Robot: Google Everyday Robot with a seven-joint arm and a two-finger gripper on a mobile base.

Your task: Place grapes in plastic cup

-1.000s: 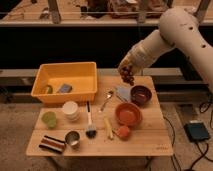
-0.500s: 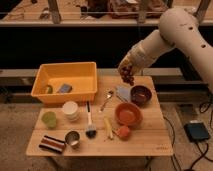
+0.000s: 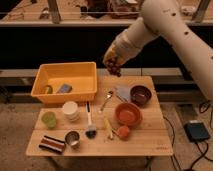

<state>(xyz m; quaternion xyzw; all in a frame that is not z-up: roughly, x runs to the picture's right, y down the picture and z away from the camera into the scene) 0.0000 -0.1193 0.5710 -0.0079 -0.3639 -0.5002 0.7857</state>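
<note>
- Farthest left on the bench, near its front-left corner, stands the plastic cup. It is light green and upright, with nothing visible inside, and a striped block lies in front of it.
- Behind the cup, a yellow tub takes up the rear-left of the bench.
- Just right of the plastic cup stands a taller white cup, and in front of that a metal cup. I judge both to be near neighbours the lowering must avoid.
- At centre, above the rear edge of the bench, is the claw, closed about the grapes. The dark lumpy bunch hangs in the air, clear of everything beneath it.
- Change: compared with half a second ago, claw and bunch have shifted a little to the left and slightly upward. Nothing on the bench has moved.
- Meaning: the pick appears done and the carry begun. The bunch is well apart from the plastic cup, so most of the transfer remains: leftward and toward the front, then down over the rim.
- At right, a dark bowl, an orange bowl and an orange fruit stand off the likely path.
</note>
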